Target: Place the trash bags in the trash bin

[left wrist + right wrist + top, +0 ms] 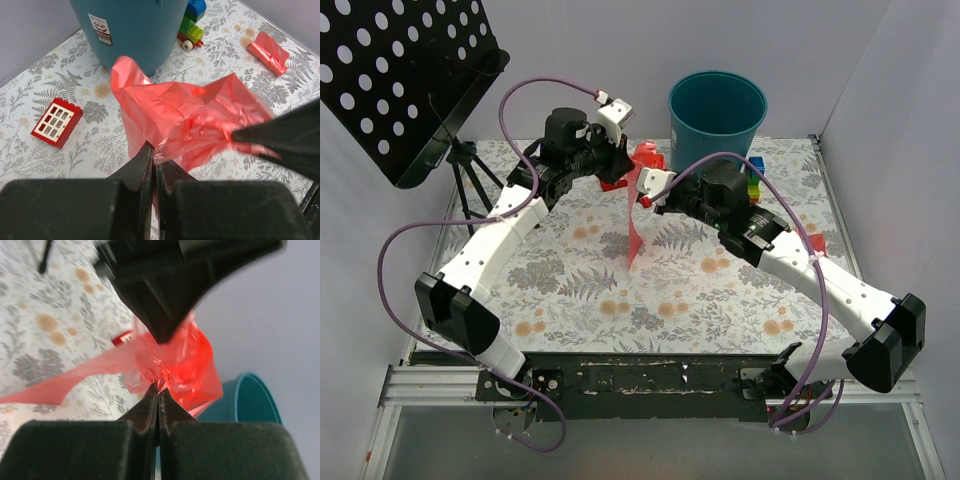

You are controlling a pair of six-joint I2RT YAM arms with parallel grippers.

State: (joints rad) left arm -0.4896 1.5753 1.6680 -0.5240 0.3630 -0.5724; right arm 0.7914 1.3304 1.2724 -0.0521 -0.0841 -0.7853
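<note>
A red-pink trash bag [635, 232] hangs above the table between my two grippers, its tail trailing down to the cloth. My left gripper [623, 166] is shut on one edge of it, as the left wrist view [155, 154] shows, with the film [190, 110] bunched ahead. My right gripper [646, 194] is shut on another fold, seen in the right wrist view [158, 388], with the film [197, 360] puffed above it. The teal trash bin [716, 108] stands upright just behind, also in the left wrist view [135, 30] and right wrist view [252, 400]. A second folded red bag [269, 50] lies on the table to the right [817, 243].
A small red block with a white grid [56, 121] lies left of the bin. Coloured toy bricks on wheels [192, 24] [755, 182] sit right of the bin. A black perforated stand [410, 80] on a tripod is at the back left. White walls enclose the floral table [620, 300].
</note>
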